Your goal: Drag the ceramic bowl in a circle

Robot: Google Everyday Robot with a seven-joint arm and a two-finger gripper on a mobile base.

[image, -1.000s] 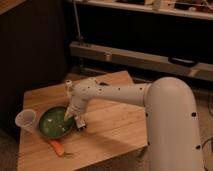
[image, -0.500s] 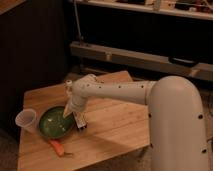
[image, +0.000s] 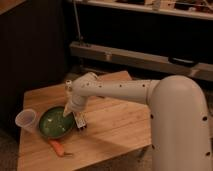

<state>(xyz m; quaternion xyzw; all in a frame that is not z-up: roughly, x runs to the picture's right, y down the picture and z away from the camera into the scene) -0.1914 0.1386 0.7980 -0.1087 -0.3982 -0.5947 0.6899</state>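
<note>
One view: camera view, looking down across a work table into a dim room.
Surface: pale wooden table (image: 117, 127) with a plank top; every object sits toward its picture-left end.
Room: a dark panel (image: 30, 45) stands beyond the gripper, a long grey rail (image: 140, 59) crosses behind the arm, and a lit shelf edge (image: 150, 9) runs along the top.
Arm: the white arm (image: 120, 90) reaches from the bulky white body (image: 182, 125) across the table and bends down at the wrist.
Gripper: the gripper (image: 74, 118) is low over the table at the bowl's picture-right rim, its fingers spread apart, the pale one over the bowl and the dark one outside it; whether they press the rim cannot be told.
Ceramic bowl: the green ceramic bowl (image: 52, 123) rests flat on the table, to the gripper's picture-left.
Cup: a translucent cup (image: 26, 120) stands upright past the bowl, on its far side from the gripper.
Carrot: an orange carrot (image: 58, 148) lies nearer the camera than the gripper, just beside the bowl.
Change: half a second on, bowl, cup and carrot lie in the same places, and the gripper has risen a little, as wide as before.
</note>
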